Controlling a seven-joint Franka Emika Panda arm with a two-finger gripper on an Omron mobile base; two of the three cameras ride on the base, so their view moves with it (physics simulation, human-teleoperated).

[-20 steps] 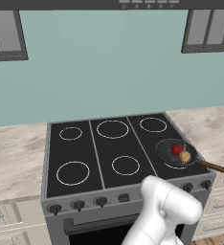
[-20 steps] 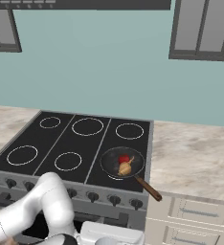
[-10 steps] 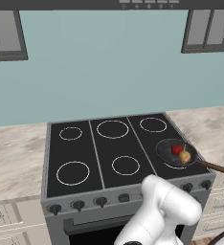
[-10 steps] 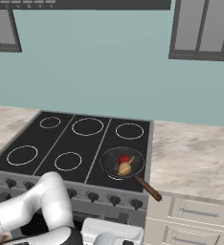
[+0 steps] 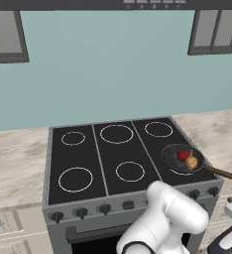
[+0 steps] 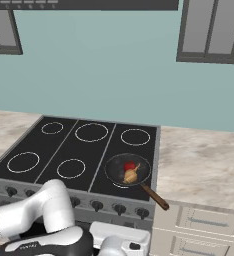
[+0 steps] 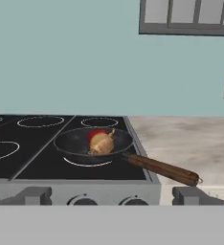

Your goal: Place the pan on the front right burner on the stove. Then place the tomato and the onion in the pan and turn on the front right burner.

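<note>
Pincer [image 7: 112, 195] is sitting low in front of the stove [image 5: 76, 155], tips spread wide apart w/ nothing between them. Knobs [image 7: 100, 201] are showing just past the tips: prob. stiff, small, best pinched across the rim. Beyond, the pan [image 6: 128, 169] is resting on the front right burner [image 7: 87, 163], handle [image 7: 162, 169] pointing front-right over the worktop [image 6: 199, 165]. Onion [image 7: 101, 143] is hiding most of the tomato [image 7: 95, 133] inside it.

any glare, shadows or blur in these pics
Left base view: flat even light, no glare on the black glass stove top. Right base view: sharp; the dark grey frying pan casts no clear shadow. Hand view: the small glossy red tomato looks soft-edged.
</note>
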